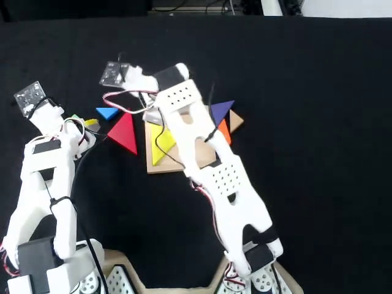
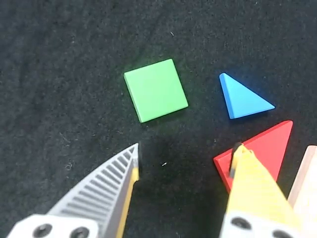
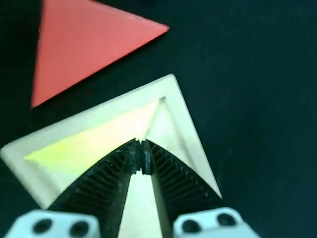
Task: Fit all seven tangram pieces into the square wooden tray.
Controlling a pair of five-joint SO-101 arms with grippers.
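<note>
The square wooden tray (image 1: 160, 166) lies squarely on the black cloth (image 1: 318, 184), with a large yellow triangle (image 1: 160, 147) inside it along one wall. The right gripper (image 3: 141, 157) hangs over a corner of the tray, its ribbed black fingers pressed tip to tip with nothing between them, just above the yellow triangle's pointed end. Closed like that it would serve as a blunt nudging tool. I judge that to be the reason for the posture, since a flat piece in a recess is easier to push than to pinch. At the tray's far side an orange piece (image 1: 224, 130) and a dark purple triangle (image 1: 222, 110) sit loose on the cloth beside the right arm. Three more pieces lie loose on the cloth. A large red triangle (image 2: 262, 146) is just beside the tray's wall, a small blue triangle (image 2: 242, 96) lies beyond it, and a green square (image 2: 155, 89) is farther out. The left gripper (image 2: 185, 158) hovers spread wide and empty (one finger grey and ribbed, the other yellow) above bare cloth just short of the green square. It seems lined up for a straight descent onto that piece, so I judge much of the fitting is not yet done.
</note>
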